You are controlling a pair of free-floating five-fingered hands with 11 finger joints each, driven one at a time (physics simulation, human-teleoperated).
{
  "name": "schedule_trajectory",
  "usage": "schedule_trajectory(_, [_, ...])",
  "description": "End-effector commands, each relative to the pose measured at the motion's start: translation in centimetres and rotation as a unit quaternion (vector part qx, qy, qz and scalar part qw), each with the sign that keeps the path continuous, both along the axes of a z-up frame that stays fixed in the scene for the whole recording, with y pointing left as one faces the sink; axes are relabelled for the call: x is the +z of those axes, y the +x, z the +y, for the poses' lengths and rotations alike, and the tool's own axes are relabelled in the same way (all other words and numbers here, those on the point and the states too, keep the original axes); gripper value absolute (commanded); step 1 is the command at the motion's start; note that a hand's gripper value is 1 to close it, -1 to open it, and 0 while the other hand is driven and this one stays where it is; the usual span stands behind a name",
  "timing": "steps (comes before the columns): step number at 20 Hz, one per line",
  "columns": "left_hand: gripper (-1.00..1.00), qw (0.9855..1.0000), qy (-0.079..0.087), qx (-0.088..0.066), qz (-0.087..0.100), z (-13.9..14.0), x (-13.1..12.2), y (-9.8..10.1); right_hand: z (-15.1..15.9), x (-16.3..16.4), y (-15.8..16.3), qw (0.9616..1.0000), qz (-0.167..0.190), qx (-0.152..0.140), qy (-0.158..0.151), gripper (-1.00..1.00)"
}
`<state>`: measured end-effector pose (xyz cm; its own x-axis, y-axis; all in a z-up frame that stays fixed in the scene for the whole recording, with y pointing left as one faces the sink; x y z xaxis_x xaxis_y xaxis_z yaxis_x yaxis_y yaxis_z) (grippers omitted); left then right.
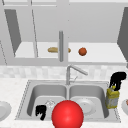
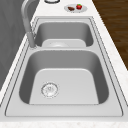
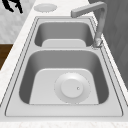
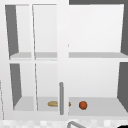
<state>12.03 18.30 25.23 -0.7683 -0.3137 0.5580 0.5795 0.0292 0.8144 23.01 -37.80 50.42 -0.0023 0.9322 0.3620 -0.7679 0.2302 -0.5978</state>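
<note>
Kitchen sink station, double-basin steel sink [image 1: 27, 96] set in a pale speckled counter [image 1: 10, 85], faucet [image 1: 68, 72] rising at the divider with its spout swung toward the right basin.

Wall cabinet [image 4: 62, 32] above stands open. On its lowest shelf I see a bread roll [image 1: 53, 49], partly behind the door's vertical handle [image 1: 61, 46], and a round orange-red fruit [image 1: 82, 51] just to the right of it, apart from the roll.

Right hand [image 1: 117, 78] hangs over the counter at the sink's right edge. Its fingers curl down onto the top of a yellow bottle [image 1: 112, 98], which is held upright in the air, off the counter. I read that as a grasp at the bottle's cap.

Left hand [image 1: 41, 111] hangs in the air in front of the counter, fingers curled, holding nothing I can make out. A drain strainer [image 1: 50, 103] lies in the left basin.

Right basin holds a round plate [image 3: 72, 88] lying flat on the bottom. A large red ball [image 1: 67, 114] hangs close to the front camera, covering part of the divider.

Counter plates: one at far left [image 1: 3, 110], one at far right [image 2: 75, 8] carrying a small red item and a brown one.
</note>
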Motion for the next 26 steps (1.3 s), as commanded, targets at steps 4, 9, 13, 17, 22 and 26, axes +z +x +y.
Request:
schedule_trajectory(4, [0.0,1.0,0.0,0.0,0.0,0.0,0.0,0.0,2.1,4.8,-3.9,0.9994,-0.022,-0.022,0.016,1.0])
schedule_trajectory(9, [0.0,1.0,0.0,0.0,0.0,0.0,0.0,0.0,3.8,8.2,-6.1,0.9991,-0.028,-0.028,0.014,1.0])
schedule_trajectory(13, [0.0,1.0,0.0,0.0,0.0,0.0,0.0,0.0,5.2,10.9,-7.6,0.9992,-0.025,-0.029,0.013,1.0])
schedule_trajectory(17, [0.0,1.0,0.0,0.0,0.0,0.0,0.0,0.0,6.8,13.6,-8.7,0.9994,-0.021,-0.028,0.009,1.0])
schedule_trajectory(22, [0.0,1.0,0.0,0.0,0.0,0.0,0.0,0.0,8.3,17.3,-9.5,0.9994,-0.018,-0.028,0.005,1.0])
schedule_trajectory(26, [0.0,1.0,0.0,0.0,0.0,0.0,0.0,0.0,9.2,20.2,-9.7,0.9995,-0.015,-0.027,0.004,1.0])
